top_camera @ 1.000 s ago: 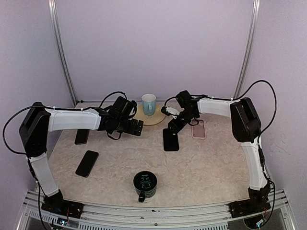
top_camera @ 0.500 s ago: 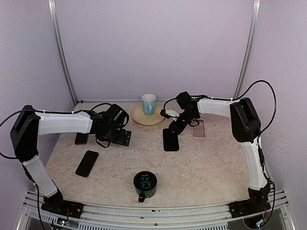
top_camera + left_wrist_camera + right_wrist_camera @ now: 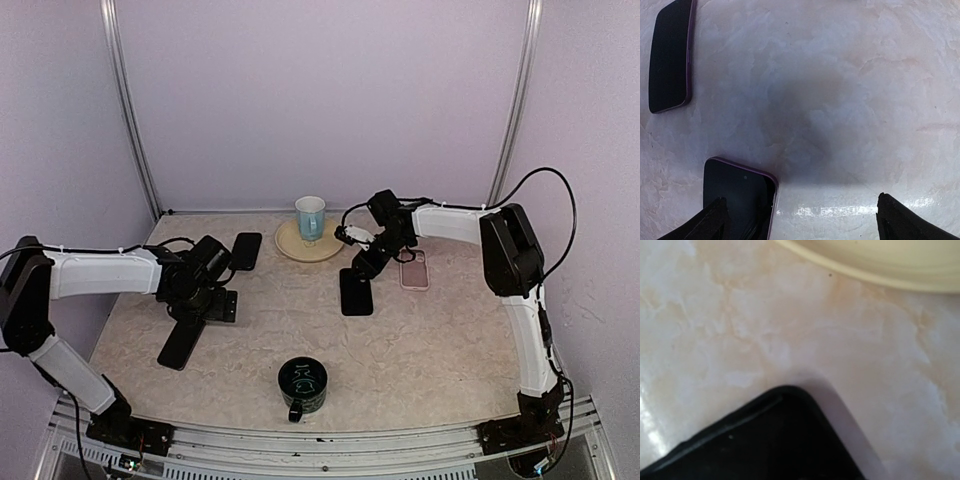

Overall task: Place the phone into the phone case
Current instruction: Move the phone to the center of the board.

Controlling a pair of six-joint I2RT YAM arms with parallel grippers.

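My left gripper point(image 3: 207, 304) is open and empty, low over the table's left side. In the left wrist view point(image 3: 807, 222) a dark phone with a purple rim point(image 3: 737, 197) lies partly under its left fingertip point(image 3: 715, 220). A second dark phone point(image 3: 670, 55) lies further off. From above, one dark phone point(image 3: 180, 341) lies just near-left of the gripper and another point(image 3: 246, 250) beyond it. My right gripper point(image 3: 364, 262) holds the far edge of a black phone case point(image 3: 355, 293), tilted; its corner fills the right wrist view point(image 3: 770, 440), hiding the fingers.
A cream plate point(image 3: 298, 251) with a pale blue cup point(image 3: 310, 215) stands at the back middle; its rim shows in the right wrist view point(image 3: 880, 262). A pink case point(image 3: 414, 269) lies right of the right gripper. A dark green mug point(image 3: 302, 382) stands at the front middle.
My left arm has swung away from the plate, left and toward the front, over the left-hand phones. This uncovered the dark phone beside the plate. The right arm and black case have not moved.
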